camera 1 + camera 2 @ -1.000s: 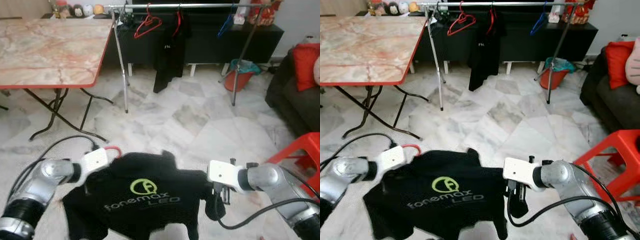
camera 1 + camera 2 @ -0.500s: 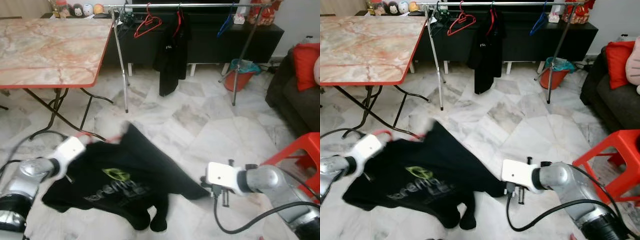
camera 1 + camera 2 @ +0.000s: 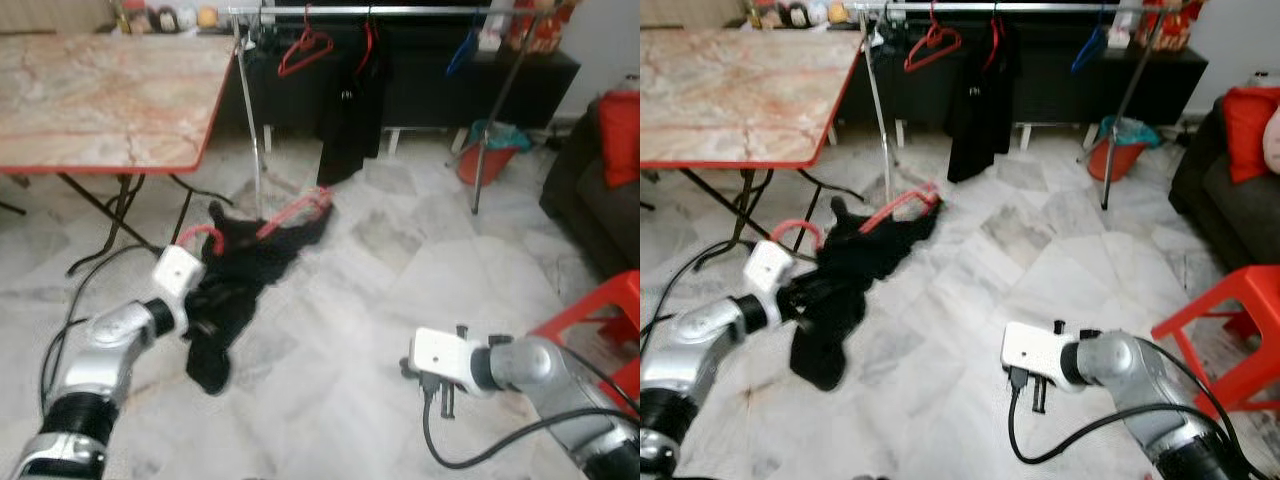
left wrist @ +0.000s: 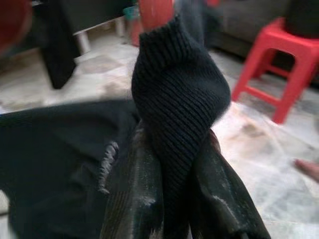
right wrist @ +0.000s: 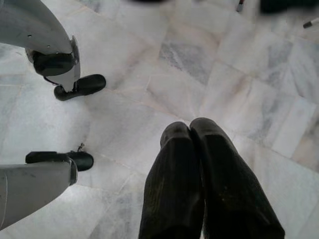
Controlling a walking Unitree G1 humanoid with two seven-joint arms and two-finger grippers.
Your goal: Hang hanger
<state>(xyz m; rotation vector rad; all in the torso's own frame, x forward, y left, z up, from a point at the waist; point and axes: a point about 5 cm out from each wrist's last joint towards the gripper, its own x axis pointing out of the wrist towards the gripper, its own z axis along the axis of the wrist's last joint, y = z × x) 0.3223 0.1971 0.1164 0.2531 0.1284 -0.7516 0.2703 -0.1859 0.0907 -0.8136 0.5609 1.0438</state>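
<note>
The red hanger lies inside a black shirt that hangs in the air from the left claw, short of the clothes rack. The left claw pinches a fold of that shirt's knit fabric. The right claw hangs low over bare floor, fingers pressed together, holding nothing. A red stool stands beside the right arm.
</note>
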